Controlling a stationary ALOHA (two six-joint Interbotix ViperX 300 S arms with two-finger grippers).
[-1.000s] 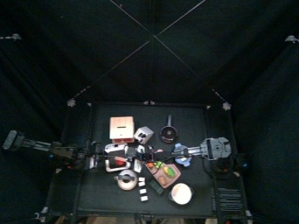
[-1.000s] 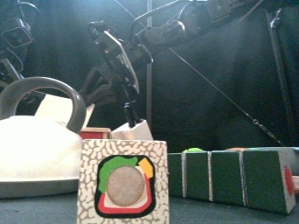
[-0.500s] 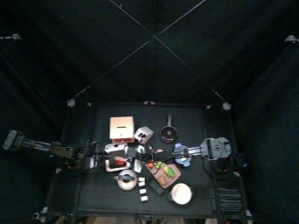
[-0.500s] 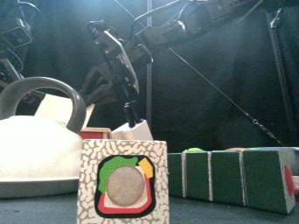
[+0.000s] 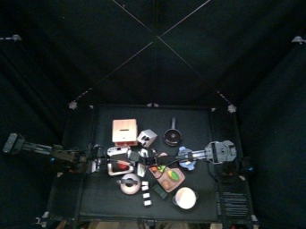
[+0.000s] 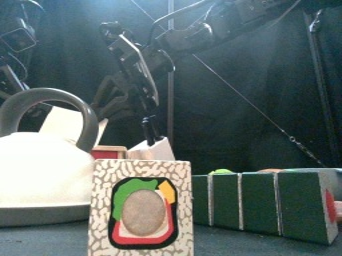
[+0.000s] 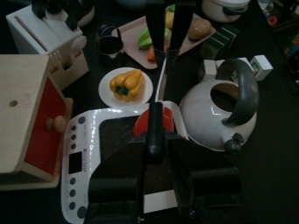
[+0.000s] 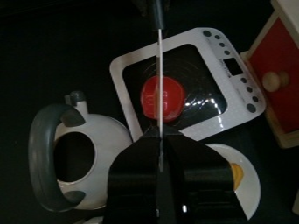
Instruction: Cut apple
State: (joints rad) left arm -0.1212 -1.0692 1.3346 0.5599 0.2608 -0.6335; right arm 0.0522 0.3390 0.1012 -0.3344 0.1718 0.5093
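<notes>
A red apple (image 8: 163, 94) sits on a white toy stove (image 8: 191, 83) beside a white kettle (image 7: 219, 111) on the bench (image 5: 102, 192). The right tool (image 8: 158, 131) grips a knife (image 8: 156, 61) above the apple; the left tool (image 7: 155, 144) clamps a 2nd thin black-handled utensil (image 7: 163, 70).

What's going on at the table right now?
The right pincer grips a knife, with the blade lined up over the red apple. The apple sits on the white toy stove, next to the kettle. The left pincer hovers close by at the apple's other side. No cut shows in the apple yet, as far as these views tell.
</notes>
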